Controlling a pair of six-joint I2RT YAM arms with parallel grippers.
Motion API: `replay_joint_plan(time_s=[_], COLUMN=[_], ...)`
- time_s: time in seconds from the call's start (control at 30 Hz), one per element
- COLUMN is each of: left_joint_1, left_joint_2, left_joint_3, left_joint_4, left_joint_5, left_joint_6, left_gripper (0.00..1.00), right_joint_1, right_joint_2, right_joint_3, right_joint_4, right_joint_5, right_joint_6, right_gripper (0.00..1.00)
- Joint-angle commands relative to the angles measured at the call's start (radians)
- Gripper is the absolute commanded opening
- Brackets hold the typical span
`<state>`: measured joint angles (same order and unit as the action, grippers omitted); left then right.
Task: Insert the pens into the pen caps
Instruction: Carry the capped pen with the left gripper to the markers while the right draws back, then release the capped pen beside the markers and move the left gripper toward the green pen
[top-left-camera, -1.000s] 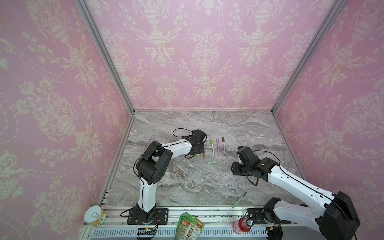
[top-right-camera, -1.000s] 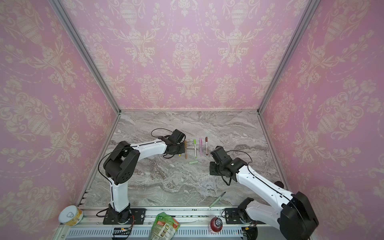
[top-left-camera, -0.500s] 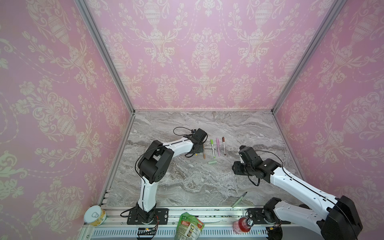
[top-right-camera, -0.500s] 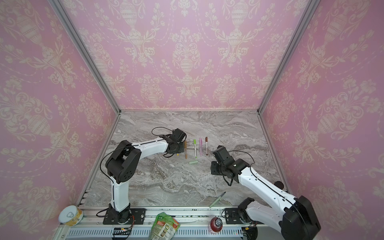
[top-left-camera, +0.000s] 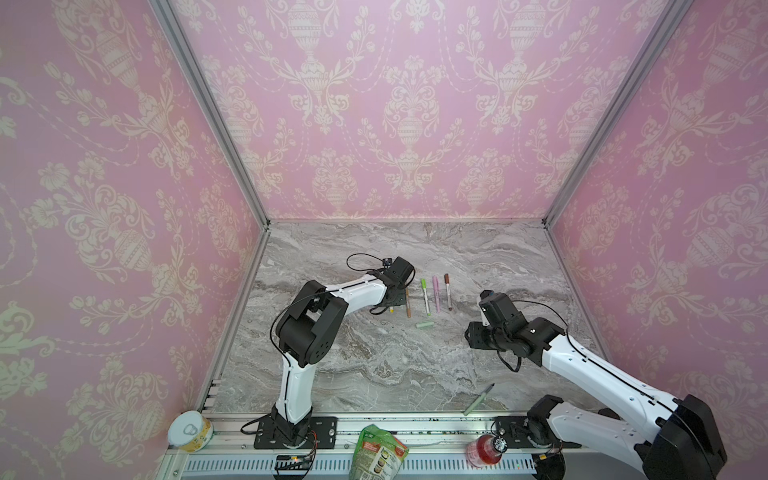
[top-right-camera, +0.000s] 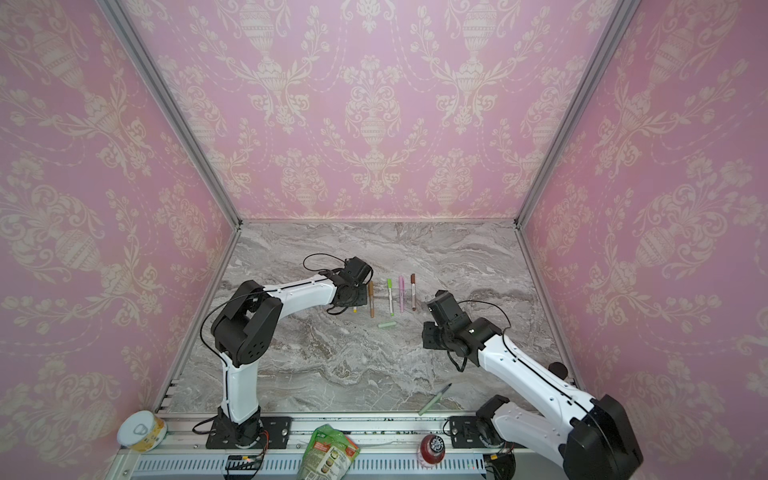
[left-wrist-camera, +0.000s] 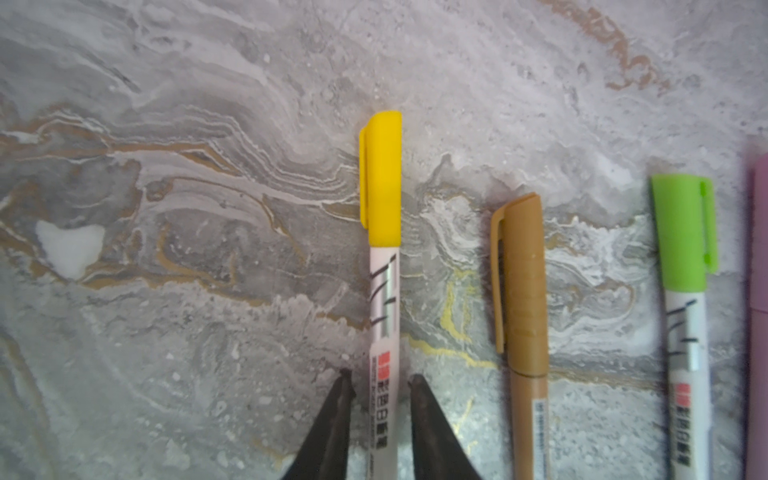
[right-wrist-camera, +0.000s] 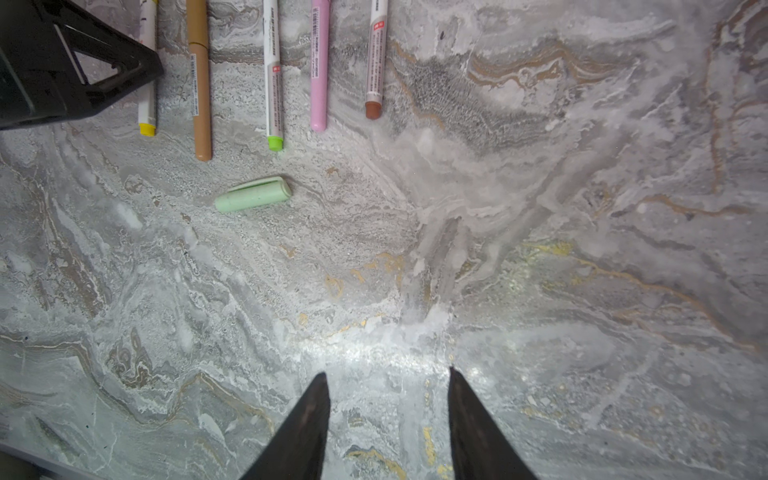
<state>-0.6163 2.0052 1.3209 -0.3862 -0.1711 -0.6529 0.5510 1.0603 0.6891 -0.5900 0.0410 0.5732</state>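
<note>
Capped pens lie side by side on the marble. The white pen (left-wrist-camera: 384, 316) with the yellow cap (left-wrist-camera: 382, 178) lies between the fingertips of my left gripper (left-wrist-camera: 380, 380), which is open with a small gap on each side. Beside it lie the tan pen (left-wrist-camera: 524, 291), the lime-capped pen (left-wrist-camera: 683, 249), the pink pen (right-wrist-camera: 320, 62) and the brown-ended pen (right-wrist-camera: 376, 54). A loose pale green cap (right-wrist-camera: 253, 195) (top-left-camera: 424, 324) lies just in front of the row. A pale green pen (top-left-camera: 478, 400) without a cap lies near the front edge. My right gripper (right-wrist-camera: 386, 376) hangs open and empty over bare marble.
Pink patterned walls close in the marble table (top-left-camera: 374, 365) on three sides. On the front rail stand a tin can (top-left-camera: 190, 431), a green bag (top-left-camera: 376, 455) and a red bottle (top-left-camera: 484, 451). My left arm's gripper body (right-wrist-camera: 62, 62) shows in the right wrist view.
My left gripper's jaws have parted from the yellow-capped pen, which now lies on the table. Both arms have hardly shifted.
</note>
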Motion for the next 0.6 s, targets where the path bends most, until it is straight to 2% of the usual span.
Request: replay_joint_plan(time_s=[0.0,0.07,0.27,0.4,0.47,0.57], left_joint_1=[0.013,0.012,0.005,-0.035,-0.083,-0.187], left_joint_2=[-0.048,-0.091,-0.278,-0.410,-0.463,-0.510], left_joint_3=[-0.040,-0.065,-0.124,-0.154,-0.161,-0.187], left_joint_4=[0.016,0.078,0.193,0.220,0.187,0.150], left_joint_5=[-0.004,0.030,0.090,0.222,0.279,0.324], left_joint_6=[0.014,0.030,0.094,0.213,0.285,0.347], left_gripper=[0.38,0.44,0.49,0.53,0.56,0.59], right_joint_1=[-0.008,-0.010,-0.060,-0.155,-0.236,-0.376], right_joint_2=[-0.021,-0.025,-0.060,-0.078,-0.082,-0.079], right_joint_3=[0.018,0.040,0.118,0.166,0.182,0.175], right_joint_4=[-0.036,-0.049,-0.057,-0.024,0.012,0.119], right_joint_5=[0.001,0.008,0.000,-0.054,-0.137,-0.324], right_joint_6=[-0.027,-0.034,-0.042,-0.017,0.018,0.160], right_gripper=[0.48,0.49,0.58,0.61,0.61,0.61])
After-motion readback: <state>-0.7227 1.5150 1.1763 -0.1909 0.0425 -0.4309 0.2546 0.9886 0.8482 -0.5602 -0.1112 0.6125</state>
